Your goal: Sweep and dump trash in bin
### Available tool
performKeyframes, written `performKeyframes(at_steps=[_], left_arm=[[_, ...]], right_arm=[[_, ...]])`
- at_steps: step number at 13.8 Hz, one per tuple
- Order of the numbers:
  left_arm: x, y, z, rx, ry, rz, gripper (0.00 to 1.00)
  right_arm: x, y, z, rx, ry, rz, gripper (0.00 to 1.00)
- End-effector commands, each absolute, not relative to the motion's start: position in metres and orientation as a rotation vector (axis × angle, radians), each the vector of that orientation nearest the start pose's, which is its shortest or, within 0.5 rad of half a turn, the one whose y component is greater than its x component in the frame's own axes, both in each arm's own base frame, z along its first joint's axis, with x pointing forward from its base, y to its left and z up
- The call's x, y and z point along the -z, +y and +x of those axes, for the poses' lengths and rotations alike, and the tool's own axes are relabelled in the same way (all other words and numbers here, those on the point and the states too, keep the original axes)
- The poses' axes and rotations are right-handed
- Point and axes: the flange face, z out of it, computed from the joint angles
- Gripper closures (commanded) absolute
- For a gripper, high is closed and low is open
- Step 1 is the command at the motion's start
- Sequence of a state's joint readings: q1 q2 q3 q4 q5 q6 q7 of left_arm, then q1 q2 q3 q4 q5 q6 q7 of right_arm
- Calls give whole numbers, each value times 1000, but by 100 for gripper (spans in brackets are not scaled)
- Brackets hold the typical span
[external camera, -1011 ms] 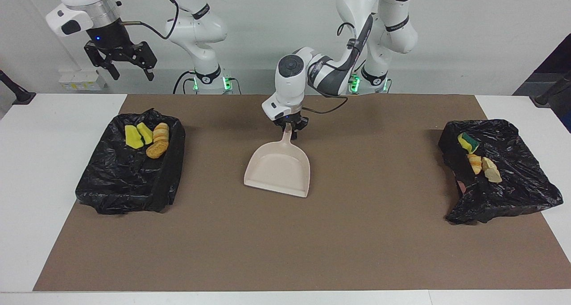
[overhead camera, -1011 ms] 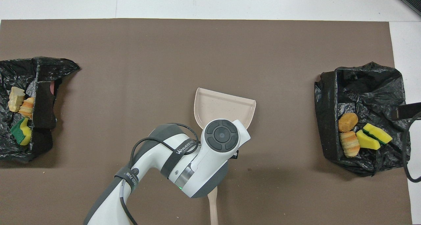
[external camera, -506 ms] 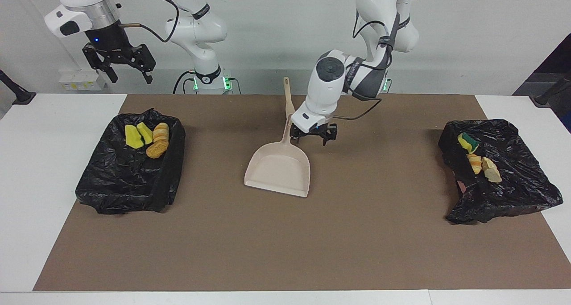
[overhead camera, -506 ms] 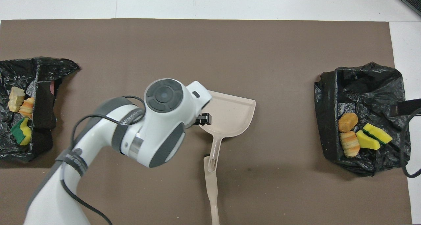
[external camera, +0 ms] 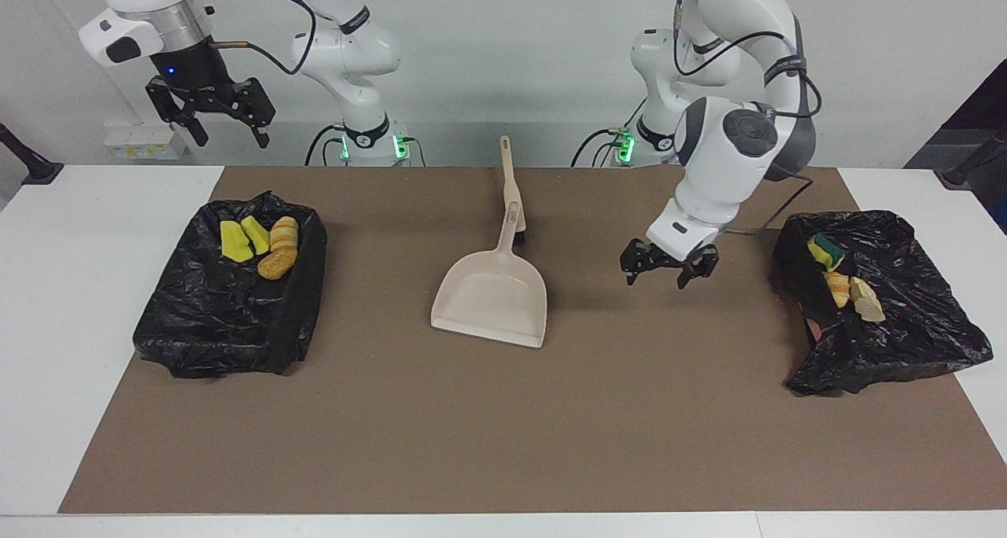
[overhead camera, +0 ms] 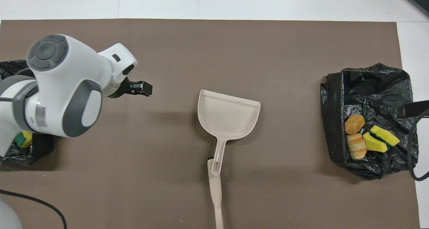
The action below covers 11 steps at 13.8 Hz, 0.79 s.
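Note:
The trash lies in two black-bagged bins. The bin point(external camera: 228, 318) at the right arm's end holds yellow sponge pieces point(external camera: 236, 240) and bread-like chunks point(external camera: 278, 258). The bin point(external camera: 897, 333) at the left arm's end holds a green-yellow sponge point(external camera: 824, 248), a bread chunk point(external camera: 838, 286) and a beige lump point(external camera: 868, 307). My left gripper point(external camera: 667, 269) hangs open and empty over the mat between the dustpan and that bin. My right gripper point(external camera: 211, 117) waits open, high above its bin.
A beige dustpan point(external camera: 492, 298) lies empty mid-mat, its handle toward the robots and resting across the beige brush point(external camera: 510, 175). In the overhead view my left arm point(overhead camera: 63, 88) covers most of its end's bin. Brown mat point(external camera: 503, 428) spreads under everything.
My left gripper let go of the dustpan handle, opened, and swung away toward the bin at its own end. The dustpan stays flat on the mat. The right arm barely moved.

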State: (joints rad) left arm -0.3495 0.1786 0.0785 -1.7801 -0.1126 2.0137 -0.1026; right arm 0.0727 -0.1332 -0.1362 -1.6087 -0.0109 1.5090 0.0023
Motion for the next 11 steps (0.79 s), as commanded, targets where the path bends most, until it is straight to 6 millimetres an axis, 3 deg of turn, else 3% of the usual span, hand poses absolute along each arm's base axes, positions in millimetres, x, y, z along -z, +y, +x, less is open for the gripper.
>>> performKeyframes(at_steps=[1, 5, 9, 11], left_arm=[[-486, -129, 588, 43, 253, -3235, 0], [-522, -55, 583, 39, 218, -3181, 0], [-556, 13, 574, -55, 39, -3188, 0], [-577, 26, 562, -115, -7, -3189, 0]], right_arm=[[-670, -40, 501, 46, 49, -3141, 0], [-669, -40, 500, 39, 46, -3141, 0], [-669, -40, 500, 41, 46, -3141, 0], [-669, -41, 500, 41, 47, -3145, 0]])
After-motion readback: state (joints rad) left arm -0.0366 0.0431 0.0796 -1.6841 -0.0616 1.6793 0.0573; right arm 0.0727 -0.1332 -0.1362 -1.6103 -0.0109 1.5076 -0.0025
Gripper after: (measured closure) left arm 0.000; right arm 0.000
